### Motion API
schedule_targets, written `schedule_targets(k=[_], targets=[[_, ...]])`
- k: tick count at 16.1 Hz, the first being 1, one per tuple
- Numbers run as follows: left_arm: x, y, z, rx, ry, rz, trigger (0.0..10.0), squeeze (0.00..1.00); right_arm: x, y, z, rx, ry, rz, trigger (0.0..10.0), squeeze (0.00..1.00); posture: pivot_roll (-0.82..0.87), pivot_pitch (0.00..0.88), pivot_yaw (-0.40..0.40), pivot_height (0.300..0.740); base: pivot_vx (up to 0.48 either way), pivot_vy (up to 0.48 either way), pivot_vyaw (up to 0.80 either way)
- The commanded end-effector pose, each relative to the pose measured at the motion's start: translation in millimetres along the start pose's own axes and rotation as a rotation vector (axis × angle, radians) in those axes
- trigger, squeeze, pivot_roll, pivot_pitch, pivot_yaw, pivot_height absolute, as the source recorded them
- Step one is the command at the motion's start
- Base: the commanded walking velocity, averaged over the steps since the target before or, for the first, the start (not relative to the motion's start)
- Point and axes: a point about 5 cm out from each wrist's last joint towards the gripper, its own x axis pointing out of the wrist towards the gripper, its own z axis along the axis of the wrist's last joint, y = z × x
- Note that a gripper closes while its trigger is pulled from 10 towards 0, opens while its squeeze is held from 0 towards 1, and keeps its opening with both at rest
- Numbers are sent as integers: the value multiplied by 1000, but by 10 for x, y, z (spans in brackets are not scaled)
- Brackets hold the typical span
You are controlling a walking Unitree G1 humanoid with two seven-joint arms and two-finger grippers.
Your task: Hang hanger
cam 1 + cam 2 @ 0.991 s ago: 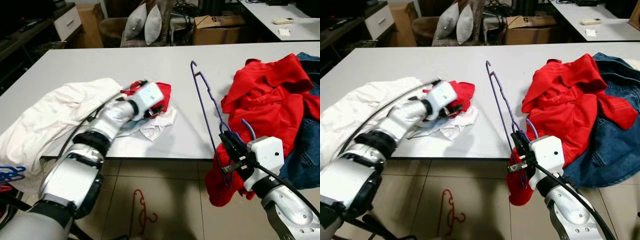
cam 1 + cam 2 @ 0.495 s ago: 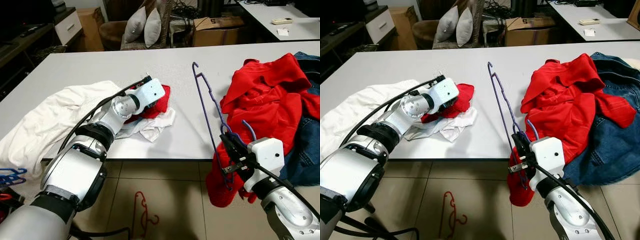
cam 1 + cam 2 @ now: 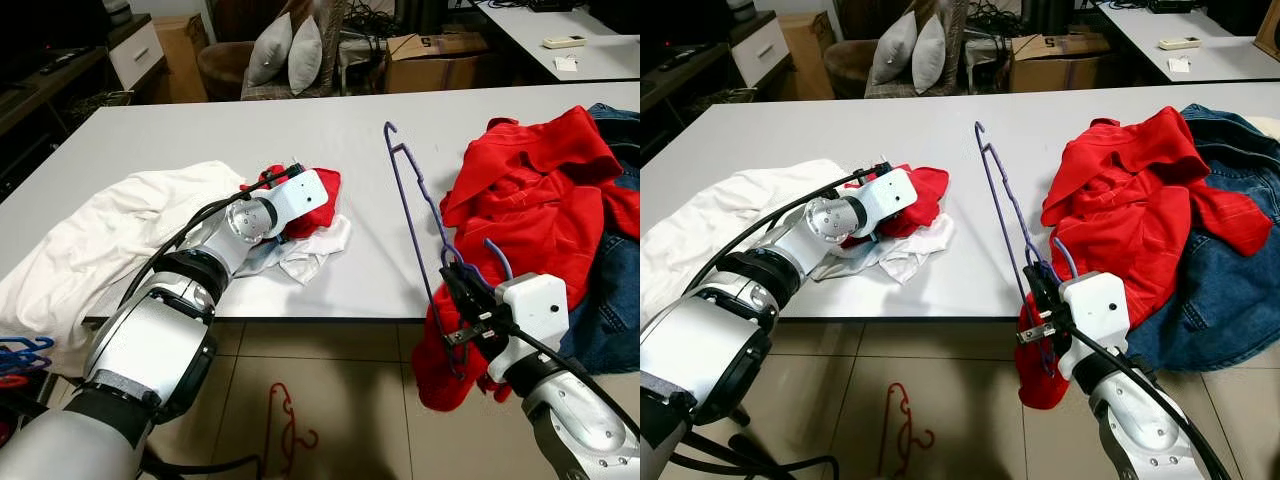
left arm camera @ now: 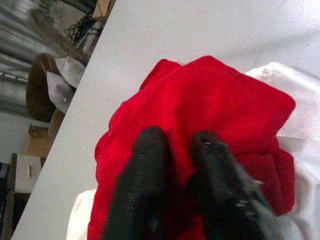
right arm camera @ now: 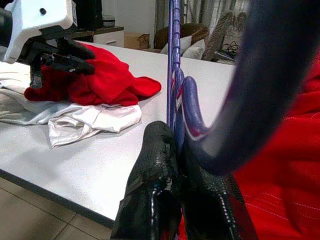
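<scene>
While its right gripper [image 5: 172,150] clamps the middle of a purple hanger [image 3: 410,205] at the table's near edge, a Unitree G1 presses its left gripper [image 4: 175,150] into a small red garment [image 3: 920,195] lying on a crumpled white cloth [image 3: 905,250]. One shoulder end of the hanger points away over the white table [image 3: 200,125], its frame slanting back to the right gripper, just beside a larger red hoodie [image 3: 530,190] spilling off the edge over a denim piece [image 3: 1230,290].

The left fingers [image 4: 147,165] are nearly closed with a fold of red fabric pinched between them; whether the pinch is firm enough to lift cannot be told. A big white sheet [image 3: 90,245] lies to the robot's left, and a red hanger [image 3: 285,420] lies on the tiled floor below.

To do this step well, the left gripper likely needs to gather red fabric alone, not the white cloth beneath, and lift it clear before bringing it to the hanger. The right grip should hold steady so the thin frame does not twist or snag the hoodie.
</scene>
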Motion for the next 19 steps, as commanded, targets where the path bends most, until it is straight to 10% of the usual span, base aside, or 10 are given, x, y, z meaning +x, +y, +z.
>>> schedule_targets(k=[1, 5, 10, 15, 19], targets=[[-23, 106, -12, 3, 24, 19, 0, 0, 12, 29, 57, -1, -32, 13, 10000, 0, -115, 0, 126, 740, 0, 0, 0], [-34, 122, -59, -53, 47, 25, 0, 0, 25, 36, 57, 2, -36, 13, 10000, 0, -108, 0, 127, 740, 0, 0, 0], [-65, 283, 3, -401, -40, 71, 0, 0, 39, 42, 53, 7, -41, 9, 10000, 0, -101, 0, 127, 740, 0, 0, 0], [-224, 740, 212, -808, -278, 42, 0, 0, 35, 34, 58, 9, -52, 5, 10000, 0, -92, 0, 124, 740, 0, 0, 0], [-461, 1158, 313, -927, -465, 46, 0, 0, 36, 14, 71, 17, -69, 3, 10000, 0, -81, 0, 121, 740, 0, 0, 0]])
